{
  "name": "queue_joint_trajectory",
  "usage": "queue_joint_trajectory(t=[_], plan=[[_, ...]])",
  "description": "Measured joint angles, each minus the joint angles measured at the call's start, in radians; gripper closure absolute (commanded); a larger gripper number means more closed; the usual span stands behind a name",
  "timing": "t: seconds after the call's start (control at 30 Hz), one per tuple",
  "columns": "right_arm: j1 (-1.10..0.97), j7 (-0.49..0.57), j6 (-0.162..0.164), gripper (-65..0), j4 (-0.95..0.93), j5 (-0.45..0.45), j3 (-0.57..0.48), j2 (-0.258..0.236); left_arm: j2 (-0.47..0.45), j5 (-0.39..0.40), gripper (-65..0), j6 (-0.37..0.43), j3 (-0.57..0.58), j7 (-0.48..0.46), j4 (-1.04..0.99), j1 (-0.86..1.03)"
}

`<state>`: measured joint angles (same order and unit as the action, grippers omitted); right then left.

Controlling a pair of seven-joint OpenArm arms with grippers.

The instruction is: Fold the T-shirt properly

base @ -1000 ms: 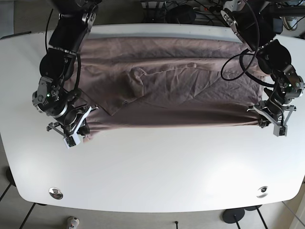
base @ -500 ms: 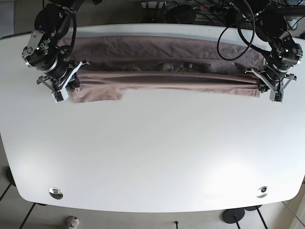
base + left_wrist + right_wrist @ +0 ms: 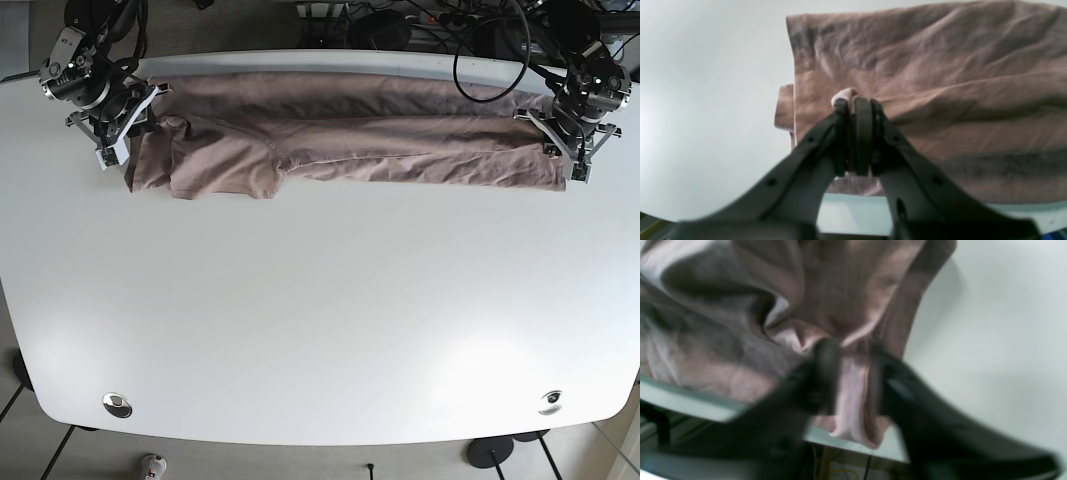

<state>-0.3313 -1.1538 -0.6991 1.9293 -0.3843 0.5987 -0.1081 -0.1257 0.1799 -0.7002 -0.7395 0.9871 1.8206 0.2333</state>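
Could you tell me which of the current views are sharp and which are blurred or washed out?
Base view: sharp and evenly lit. Left wrist view: T-shirt fairly crisp, table washed out pale. Right wrist view: heavily blurred, the right gripper smeared dark.

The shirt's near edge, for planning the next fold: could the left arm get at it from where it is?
Probably yes. The left gripper is already shut on the shirt at its end by the table's far edge, and the near hem beside it lies open with nothing on top.
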Motion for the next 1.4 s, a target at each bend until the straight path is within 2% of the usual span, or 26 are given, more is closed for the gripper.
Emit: queue_joint_trajectory(t=[0.03, 0.1, 0.17, 0.2, 0.27, 0.37, 0.43, 0.57, 0.6, 0.67, 0.7, 0.73, 0.77, 0.93, 1.03, 1.13, 1.2, 1.27, 1.3, 1.4], plan=[[0.000, -0.002, 0.000, -38.8, 0.001, -0.027, 0.000, 0.000, 0.000, 0.000, -26.7, 0.000, 0.000, 0.000, 0.000, 0.000], [0.001, -0.002, 0.000, -51.4, 0.010, -0.115, 0.000, -0.001, 0.000, 0.000, -34.7, 0.000, 0.001, 0.000, 0.000, 0.000], [0.009, 0.000, 0.000, -59.0, 0.016, -0.213, -0.002, -0.001, 0.000, 0.000, -34.9, 0.000, 0.001, 0.000, 0.003, 0.000], [0.020, -0.005, 0.000, -59.0, 0.016, -0.250, -0.003, 0.000, -0.001, 0.000, -34.3, 0.000, 0.000, 0.001, 0.006, 0.000], [0.057, -0.003, 0.000, -56.1, 0.015, -0.285, -0.008, 0.000, -0.009, 0.001, -34.2, 0.000, -0.003, 0.001, 0.049, 0.002], [0.096, -0.003, 0.004, -53.1, 0.009, -0.227, -0.053, -0.001, -0.016, 0.002, -33.5, 0.000, -0.006, -0.008, 0.060, -0.002], [0.115, -0.003, 0.002, -50.4, -0.032, -0.216, -0.107, 0.003, -0.013, 0.002, -30.6, 0.000, -0.002, -0.008, 0.018, -0.002], [0.163, -0.002, 0.003, -40.7, -0.196, -0.195, -0.124, 0.017, -0.014, 0.000, -24.6, 0.000, 0.000, -0.008, -0.092, -0.003], [0.168, -0.003, 0.003, -36.6, -0.226, -0.195, -0.128, 0.023, -0.013, 0.000, -24.6, 0.000, 0.000, -0.021, -0.116, -0.003], [0.170, -0.002, 0.003, -23.6, -0.243, -0.196, -0.129, 0.031, -0.012, 0.001, -24.6, 0.000, 0.002, -0.071, -0.171, -0.003], [0.171, -0.002, 0.003, -17.0, -0.243, -0.200, -0.129, 0.031, -0.014, 0.003, -24.6, 0.000, 0.002, -0.088, -0.186, -0.003], [0.174, -0.002, 0.003, -6.8, -0.241, -0.200, -0.129, 0.030, -0.019, 0.009, -24.4, 0.000, -0.002, -0.107, -0.206, -0.002], [0.170, -0.003, 0.003, -1.4, -0.226, -0.197, -0.129, 0.027, -0.019, 0.017, -24.4, 0.000, -0.006, -0.126, -0.227, -0.003], [0.124, 0.001, 0.003, -1.9, -0.115, -0.208, -0.127, 0.023, -0.048, 0.042, -24.4, -0.005, -0.007, -0.151, -0.278, -0.007], [0.058, -0.014, 0.000, -1.9, -0.023, -0.219, -0.063, 0.020, -0.049, 0.041, -24.4, -0.004, -0.008, -0.151, -0.286, -0.009], [0.045, -0.135, 0.000, -2.1, 0.000, -0.242, 0.026, 0.042, -0.049, 0.042, -24.4, -0.005, -0.008, -0.152, -0.288, -0.009], [0.044, -0.137, 0.000, -4.6, -0.013, -0.263, 0.060, 0.039, -0.049, 0.042, -24.4, -0.005, -0.008, -0.152, -0.288, -0.009], [0.044, -0.141, 0.001, -13.3, -0.042, -0.243, 0.064, 0.034, -0.049, 0.041, -24.4, -0.004, -0.008, -0.152, -0.289, -0.009], [0.041, -0.142, 0.001, -23.5, -0.066, -0.243, 0.074, 0.025, -0.049, 0.042, -24.4, -0.004, -0.008, -0.153, -0.289, -0.009], [0.038, -0.141, 0.001, -44.1, -0.075, -0.241, 0.161, 0.016, -0.049, 0.041, -24.4, -0.004, -0.008, -0.154, -0.290, -0.009]])
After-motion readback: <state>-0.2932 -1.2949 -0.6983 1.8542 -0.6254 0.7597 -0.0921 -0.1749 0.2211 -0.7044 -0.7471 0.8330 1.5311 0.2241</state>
